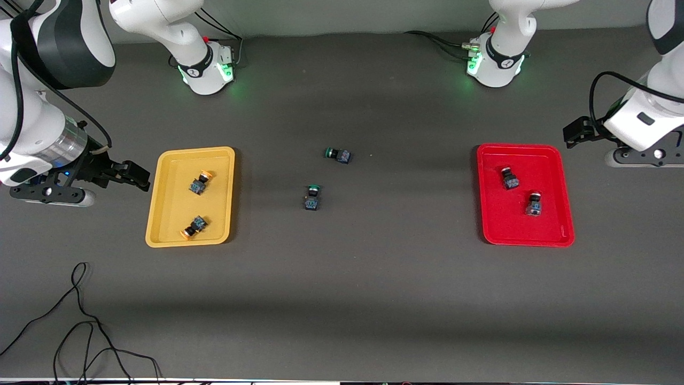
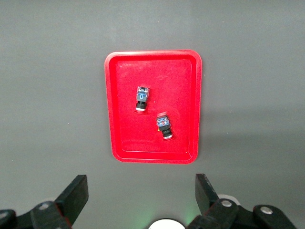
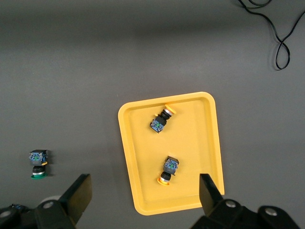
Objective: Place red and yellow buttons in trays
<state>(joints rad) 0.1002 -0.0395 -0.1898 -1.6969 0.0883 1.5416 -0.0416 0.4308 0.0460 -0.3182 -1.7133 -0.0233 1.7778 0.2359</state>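
The yellow tray lies toward the right arm's end of the table. In it rest two yellow buttons, which the right wrist view shows too. Toward the left arm's end, the red tray holds two red buttons, both on their sides. My right gripper hangs open and empty over the table beside the yellow tray. My left gripper is open and empty over the table beside the red tray.
Two green-capped switches lie on the dark table between the trays; one shows in the right wrist view. A loose black cable curls near the front edge at the right arm's end. Both arm bases stand along the back.
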